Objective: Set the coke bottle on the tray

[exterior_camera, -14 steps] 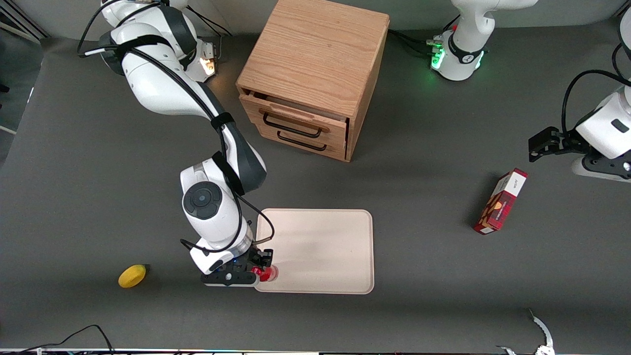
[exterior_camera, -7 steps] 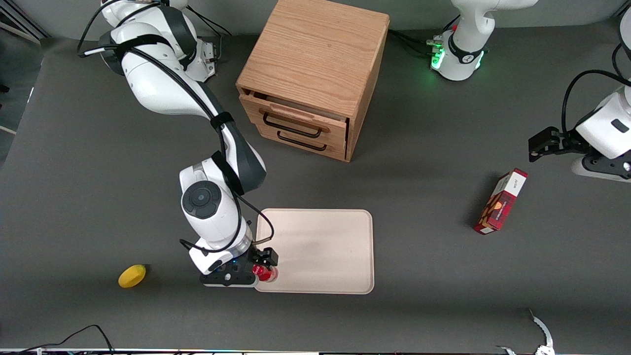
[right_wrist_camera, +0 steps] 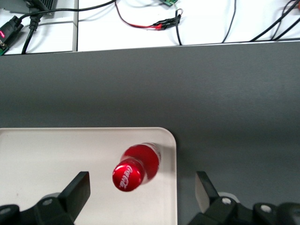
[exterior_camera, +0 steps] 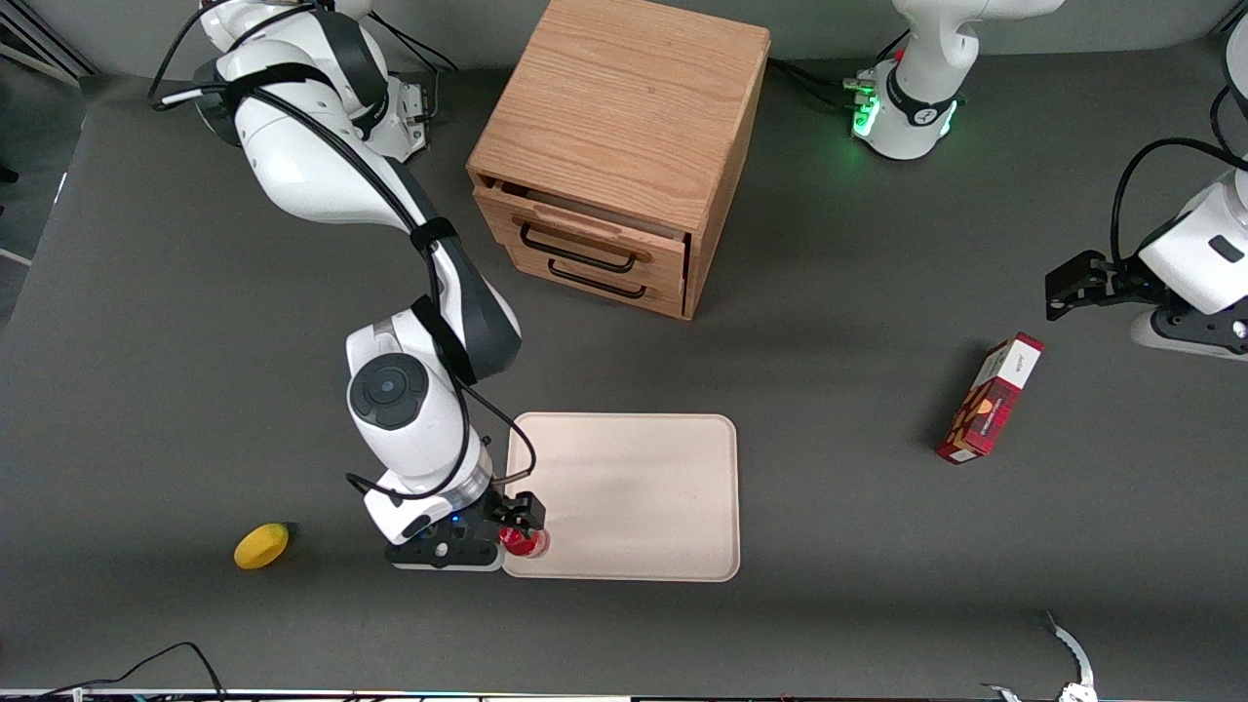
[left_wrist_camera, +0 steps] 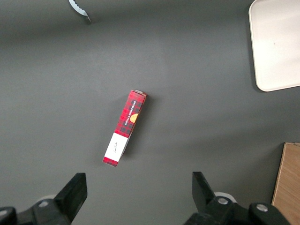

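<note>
The coke bottle [exterior_camera: 525,542], all red with a red cap, stands upright on the tray [exterior_camera: 634,487], in the tray's corner nearest the front camera at the working arm's end. My right gripper [exterior_camera: 520,531] hangs right above it, open. In the right wrist view the bottle [right_wrist_camera: 137,165] shows cap-up between the two spread fingers [right_wrist_camera: 79,187], touching neither, with the gripper [right_wrist_camera: 141,190] open around it. The bottle sits just inside the tray's rounded rim [right_wrist_camera: 169,140].
A wooden drawer cabinet [exterior_camera: 624,146] stands farther from the front camera than the tray, its top drawer slightly open. A yellow lemon [exterior_camera: 261,545] lies toward the working arm's end. A red-and-white box [exterior_camera: 990,398] lies toward the parked arm's end and shows in the left wrist view [left_wrist_camera: 124,129].
My right wrist has risen slightly. The bottle has stayed in place on the tray corner.
</note>
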